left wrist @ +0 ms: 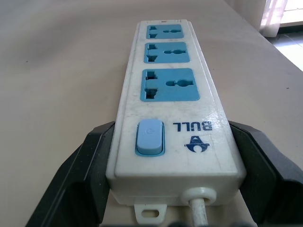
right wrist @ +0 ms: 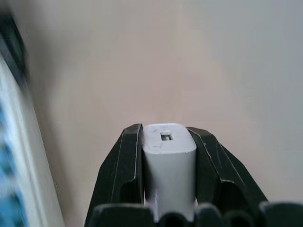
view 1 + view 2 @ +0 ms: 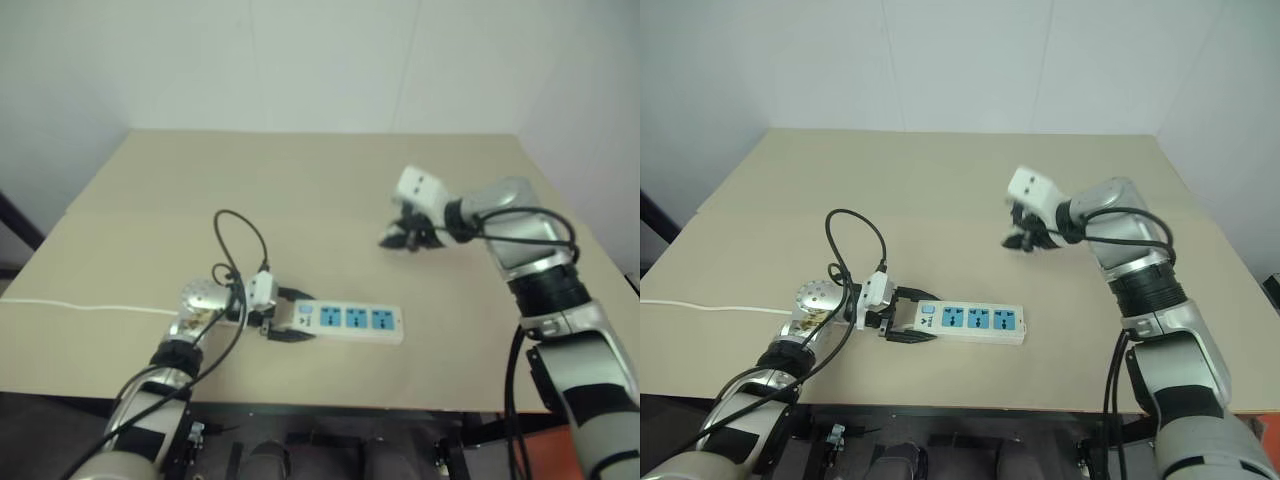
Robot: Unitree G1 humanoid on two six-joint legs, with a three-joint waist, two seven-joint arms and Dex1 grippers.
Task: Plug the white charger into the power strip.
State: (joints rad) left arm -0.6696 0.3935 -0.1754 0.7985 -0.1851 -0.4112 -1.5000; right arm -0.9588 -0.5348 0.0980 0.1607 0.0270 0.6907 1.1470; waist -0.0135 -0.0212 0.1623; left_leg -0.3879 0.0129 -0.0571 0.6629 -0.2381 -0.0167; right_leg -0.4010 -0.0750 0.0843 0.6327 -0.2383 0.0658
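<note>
Long white plastic power strip [image 3: 345,321] with three blue socket faces: flat on the beige table [image 3: 300,190], near edge, about at the centre, lengthwise left to right. Its left end sits between the fingers of the left gripper [image 3: 285,322].

Small white rectangular charger [image 2: 168,163]: clamped in the right gripper [image 3: 402,238], above the table, farther and right of the strip, apart from it.

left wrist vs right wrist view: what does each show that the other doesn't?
Left wrist view alone: the power strip's blue switch, its three blue socket faces in sharp detail, and the left claw closed around the strip's cord end.

Right wrist view alone: the white charger pinched in the right claw, a small port on its end.

Both: the power strip, blurred at one edge of the right wrist view, and the beige table.
</note>
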